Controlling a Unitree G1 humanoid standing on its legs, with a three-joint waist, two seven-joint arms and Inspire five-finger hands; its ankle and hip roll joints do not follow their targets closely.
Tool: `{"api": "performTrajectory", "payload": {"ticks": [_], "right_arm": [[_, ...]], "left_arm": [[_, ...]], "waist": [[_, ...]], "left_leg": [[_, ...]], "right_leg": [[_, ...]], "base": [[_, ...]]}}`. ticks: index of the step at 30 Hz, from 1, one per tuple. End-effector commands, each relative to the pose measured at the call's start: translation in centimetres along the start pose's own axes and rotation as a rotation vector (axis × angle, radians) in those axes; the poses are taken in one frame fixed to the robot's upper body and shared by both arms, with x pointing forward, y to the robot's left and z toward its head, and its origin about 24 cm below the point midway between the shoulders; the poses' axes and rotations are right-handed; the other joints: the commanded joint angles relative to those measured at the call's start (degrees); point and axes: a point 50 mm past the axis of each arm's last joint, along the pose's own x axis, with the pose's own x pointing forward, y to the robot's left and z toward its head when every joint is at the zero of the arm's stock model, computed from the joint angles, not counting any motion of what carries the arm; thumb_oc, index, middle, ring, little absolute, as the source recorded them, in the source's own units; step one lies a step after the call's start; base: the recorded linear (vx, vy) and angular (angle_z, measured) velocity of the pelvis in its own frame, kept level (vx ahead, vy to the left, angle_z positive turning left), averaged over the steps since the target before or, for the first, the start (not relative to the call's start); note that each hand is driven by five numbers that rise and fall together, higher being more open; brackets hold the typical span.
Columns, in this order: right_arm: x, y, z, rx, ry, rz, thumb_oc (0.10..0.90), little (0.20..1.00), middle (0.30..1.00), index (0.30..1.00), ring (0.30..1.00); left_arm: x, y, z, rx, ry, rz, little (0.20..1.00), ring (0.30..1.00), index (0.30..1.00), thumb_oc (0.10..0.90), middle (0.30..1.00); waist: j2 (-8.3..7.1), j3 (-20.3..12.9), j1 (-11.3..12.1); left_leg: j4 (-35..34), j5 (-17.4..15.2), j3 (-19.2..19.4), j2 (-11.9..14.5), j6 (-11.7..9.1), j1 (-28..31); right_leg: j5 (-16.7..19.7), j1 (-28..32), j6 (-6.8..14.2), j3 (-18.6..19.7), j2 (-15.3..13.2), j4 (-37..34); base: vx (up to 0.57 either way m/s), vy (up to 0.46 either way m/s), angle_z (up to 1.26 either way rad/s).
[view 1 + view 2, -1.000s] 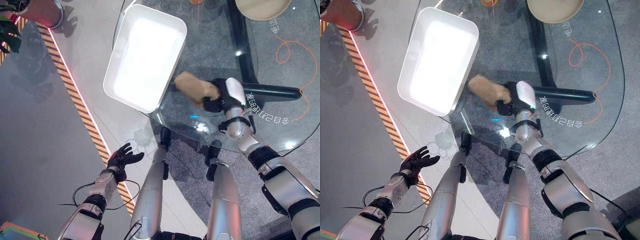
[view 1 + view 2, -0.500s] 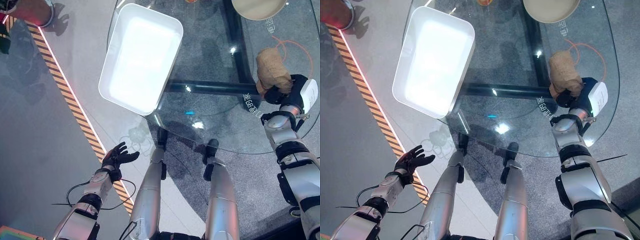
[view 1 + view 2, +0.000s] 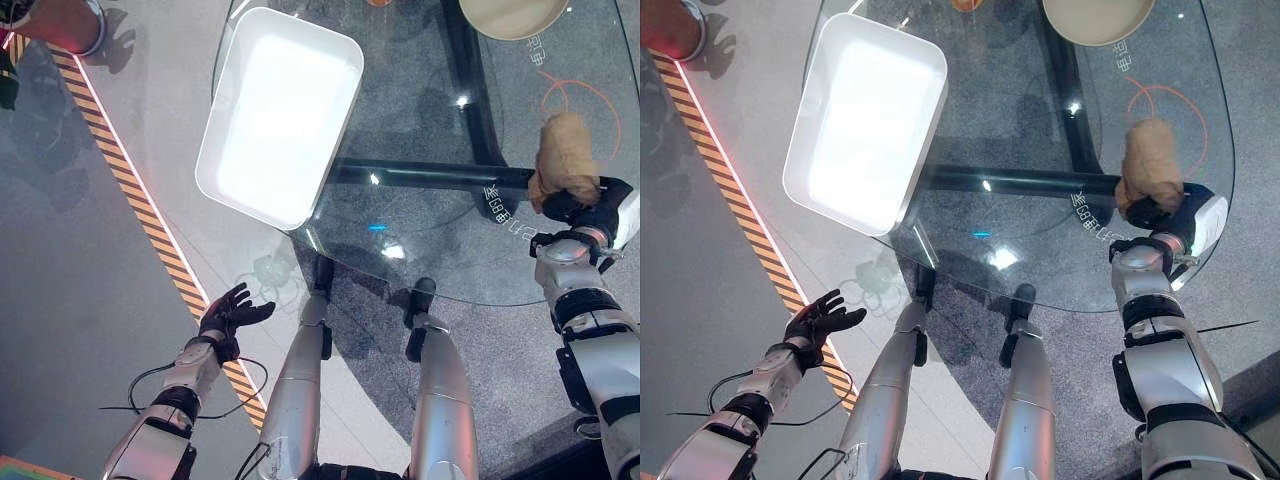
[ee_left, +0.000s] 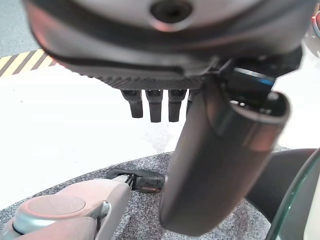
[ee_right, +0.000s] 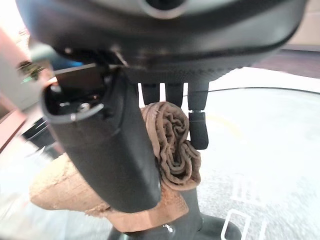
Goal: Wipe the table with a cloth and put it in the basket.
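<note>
A crumpled tan cloth (image 3: pixel 565 150) lies on the round glass table (image 3: pixel 420 150) near its right edge. My right hand (image 3: pixel 590 205) sits just behind the cloth, with its fingers and thumb curled round the near end. In the right wrist view the bunched cloth (image 5: pixel 172 150) is pinched under the thumb. The white rectangular basket (image 3: pixel 285 110) rests on the table's left edge, far from the cloth, with nothing in it. My left hand (image 3: pixel 232 310) hangs open over the floor, below the table's left side, its fingers (image 4: pixel 150 102) straight.
A beige round dish (image 3: pixel 510 15) stands at the table's far edge. A dark table beam (image 3: pixel 430 178) and an orange loop (image 3: pixel 570 95) show through the glass. Yellow-black floor tape (image 3: pixel 150 210) runs along the left, with a red pot (image 3: pixel 60 20) at the top left.
My right hand has swept the cloth across the glass from beside the basket to the table's right edge, then a little nearer me. The left hand has stayed put.
</note>
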Motion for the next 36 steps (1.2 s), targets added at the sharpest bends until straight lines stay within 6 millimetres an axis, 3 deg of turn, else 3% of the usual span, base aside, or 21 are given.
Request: {"api": "performTrajectory", "payload": {"ticks": [1, 11, 21, 27, 28, 36], "right_arm": [[2.6, -7.4, -2.3, -0.006, 0.110, -0.333, 0.100, 0.200, 0.300, 0.300, 0.300], [2.8, -8.9, -3.3, 0.153, 0.201, -0.401, 0.100, 0.200, 0.300, 0.300, 0.300], [3.1, -9.3, -2.7, 0.127, 0.150, -0.402, 0.100, 0.200, 0.300, 0.300, 0.300], [3.0, -7.3, 0.2, 0.120, -0.018, -0.278, 0.100, 0.200, 0.300, 0.300, 0.300], [2.7, -5.8, 2.1, 0.092, -0.118, -0.208, 0.100, 0.200, 0.300, 0.300, 0.300], [0.1, -0.9, 8.5, -0.091, -0.459, 0.000, 0.100, 0.200, 0.300, 0.300, 0.300]], "left_arm": [[-0.9, 4.0, -0.4, -0.028, 0.000, 0.116, 0.900, 0.900, 0.900, 0.800, 0.900], [-0.8, 4.7, 0.4, -0.034, -0.006, 0.129, 0.900, 0.900, 0.900, 0.800, 0.900], [-0.8, 5.1, 1.1, -0.028, -0.014, 0.132, 0.900, 0.900, 0.900, 0.800, 0.900], [-0.6, 4.9, 1.6, -0.024, -0.022, 0.129, 0.900, 0.900, 0.900, 0.800, 0.900], [-0.5, 4.7, 1.7, -0.024, -0.024, 0.130, 0.900, 0.900, 0.900, 0.800, 0.900], [-0.5, 4.1, 1.4, -0.026, -0.030, 0.115, 0.900, 0.900, 0.900, 0.800, 0.900]], "waist": [[-1.30, -1.27, -0.60], [-1.76, -1.27, -1.10], [-2.26, -1.27, -1.36], [-2.39, -1.27, -1.41], [-2.38, -1.27, -1.43], [-2.20, -1.27, -1.26]], "left_leg": [[7.42, -9.03, 1.39, -1.63, 2.37, -0.82], [6.98, -9.11, 1.56, -1.31, 2.01, -0.65], [6.43, -9.11, 1.56, -1.36, 1.95, -0.40], [6.10, -8.99, 1.49, -1.46, 1.84, -0.39], [6.05, -8.87, 1.55, -1.46, 1.75, -0.46], [5.53, -8.34, 1.66, -1.71, 1.58, -0.64]], "right_leg": [[5.23, 0.19, 1.06, -3.31, 0.75, -5.02], [5.31, 0.29, 1.25, -3.05, 1.02, -5.56], [5.57, 0.59, 1.31, -2.82, 1.47, -6.34], [5.78, 0.70, 1.32, -2.81, 1.54, -6.96], [5.77, 0.68, 1.31, -2.88, 1.49, -7.02], [5.62, 0.46, 0.97, -3.26, 1.30, -7.22]], "base": [[0.00, 0.000, 0.00], [0.00, -0.002, -0.01], [0.00, -0.008, -0.03], [0.00, 0.000, 0.00], [0.00, 0.000, 0.00], [-0.01, 0.005, -0.01]]}}
